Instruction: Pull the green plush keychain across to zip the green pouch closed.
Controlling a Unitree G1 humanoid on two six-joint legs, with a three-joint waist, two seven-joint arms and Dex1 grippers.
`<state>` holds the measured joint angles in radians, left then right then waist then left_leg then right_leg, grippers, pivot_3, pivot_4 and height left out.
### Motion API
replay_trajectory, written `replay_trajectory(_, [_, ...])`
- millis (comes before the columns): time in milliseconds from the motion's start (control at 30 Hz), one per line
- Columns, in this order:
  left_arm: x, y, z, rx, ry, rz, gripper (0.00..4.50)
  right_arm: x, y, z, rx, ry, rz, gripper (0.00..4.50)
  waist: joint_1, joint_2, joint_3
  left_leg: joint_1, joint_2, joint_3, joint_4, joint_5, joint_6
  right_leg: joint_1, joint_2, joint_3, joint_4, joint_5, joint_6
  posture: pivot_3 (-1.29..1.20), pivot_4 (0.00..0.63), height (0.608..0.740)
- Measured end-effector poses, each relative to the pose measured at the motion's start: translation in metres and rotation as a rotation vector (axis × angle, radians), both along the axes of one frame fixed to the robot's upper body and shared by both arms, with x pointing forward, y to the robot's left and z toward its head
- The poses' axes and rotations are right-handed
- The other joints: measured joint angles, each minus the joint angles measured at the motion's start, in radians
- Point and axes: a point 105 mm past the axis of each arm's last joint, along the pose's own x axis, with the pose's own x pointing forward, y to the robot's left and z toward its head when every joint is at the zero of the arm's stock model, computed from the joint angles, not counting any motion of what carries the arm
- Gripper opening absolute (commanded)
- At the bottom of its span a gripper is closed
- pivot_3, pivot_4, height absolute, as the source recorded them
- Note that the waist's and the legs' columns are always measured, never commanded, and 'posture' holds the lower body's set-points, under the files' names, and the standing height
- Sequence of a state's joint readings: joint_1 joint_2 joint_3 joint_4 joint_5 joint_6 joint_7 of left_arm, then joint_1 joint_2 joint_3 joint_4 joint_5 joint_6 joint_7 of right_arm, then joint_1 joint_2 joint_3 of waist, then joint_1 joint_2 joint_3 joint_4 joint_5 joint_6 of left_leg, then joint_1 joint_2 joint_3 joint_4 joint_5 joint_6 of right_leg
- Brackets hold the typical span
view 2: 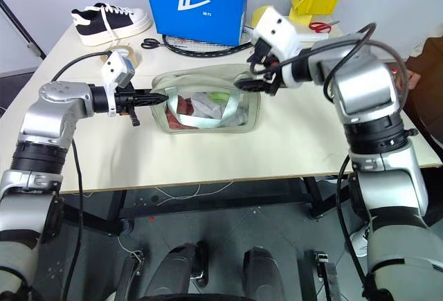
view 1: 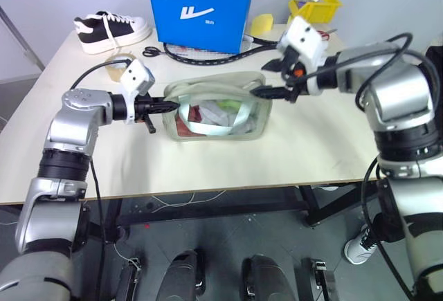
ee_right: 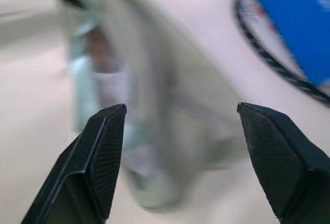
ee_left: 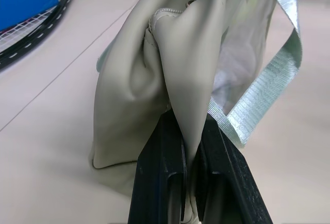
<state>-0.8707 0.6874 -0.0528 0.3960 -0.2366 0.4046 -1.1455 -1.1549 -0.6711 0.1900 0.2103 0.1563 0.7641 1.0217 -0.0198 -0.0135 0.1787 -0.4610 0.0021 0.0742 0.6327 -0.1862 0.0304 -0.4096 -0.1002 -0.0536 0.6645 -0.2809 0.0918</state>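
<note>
Both black fingers of the left gripper (ee_left: 193, 183) are pinched shut on a fold of fabric at one end of the green pouch (view 1: 220, 107), and the wrist view shows the sage cloth squeezed between the two pads. Across from it, the right gripper (ee_right: 178, 147) has its fingers spread wide with nothing between them; it hangs at the other end of the pouch, just above its upper corner, and I cannot tell whether a fingertip touches the fabric. That pouch lies on the pale table (view 1: 325, 156) between the two arms, its clear window facing up and showing red and white contents, with a pale green strap (ee_left: 268, 80) looping across the front and off the side. A small patch of bright lime green shows through the window near the right end (view 2: 219, 97); it may be the green plush keychain, but it is too small to be sure. Behind the pouch stands a blue box (view 1: 199, 5) with a white logo, and the black frame of a racket curves along its base. Scissors (view 1: 152, 51) lie beside the box, a black and white sneaker (view 1: 111, 30) sits at the far left corner, and a roll of tape (view 1: 119, 64) rests near the left arm. A yellow bin (view 1: 315, 5) stands at the back right, with a yellow sponge (view 1: 261, 23) next to the box.
</note>
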Motion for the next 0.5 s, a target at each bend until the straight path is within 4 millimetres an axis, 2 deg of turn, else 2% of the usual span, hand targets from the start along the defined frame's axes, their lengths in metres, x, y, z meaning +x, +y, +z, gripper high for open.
replay_trajectory(100, [-0.001, 0.000, 0.000, -0.002, 0.003, -0.009, 0.00, 0.014, 0.006, -0.013, 0.009, 0.022, -0.006, 3.70, 0.000, 0.000, 0.000, 0.000, 0.000, 0.001, 0.000, 0.000, 0.000, 0.000, 0.001, 0.000, 0.000, 0.000, 0.000, 0.00, 0.150, 0.740])
replay_trajectory(167, [-0.001, -0.001, 0.000, -0.004, 0.004, -0.013, 0.00, 0.019, 0.013, -0.020, 0.005, 0.024, 0.009, 3.18, 0.001, 0.000, 0.000, -0.001, 0.000, 0.001, 0.000, 0.000, 0.000, -0.001, 0.002, 0.000, 0.000, 0.000, 0.000, 0.00, 0.150, 0.740])
replay_trajectory(200, [-0.001, -0.001, 0.000, -0.004, 0.003, -0.015, 0.00, 0.021, 0.015, -0.021, -0.003, 0.010, 0.020, 2.85, 0.001, 0.000, 0.000, -0.001, 0.000, 0.001, 0.000, 0.000, 0.000, -0.001, 0.002, 0.000, 0.000, 0.000, 0.000, 0.00, 0.150, 0.740])
replay_trajectory(367, [-0.003, -0.002, 0.000, -0.005, 0.002, -0.019, 0.00, 0.017, 0.023, -0.028, -0.071, -0.039, 0.093, 0.19, 0.004, 0.000, 0.000, -0.001, 0.000, 0.002, 0.000, 0.000, 0.001, 0.000, 0.002, 0.000, 0.000, 0.000, 0.000, 0.00, 0.150, 0.740])
replay_trajectory(500, [-0.005, -0.001, -0.001, 0.000, 0.002, -0.019, 0.00, 0.011, 0.028, -0.044, -0.120, -0.040, 0.157, 0.08, 0.002, 0.000, 0.000, 0.000, 0.000, 0.002, 0.001, 0.000, 0.001, 0.000, 0.002, 0.000, 0.000, 0.000, 0.001, 0.00, 0.150, 0.740])
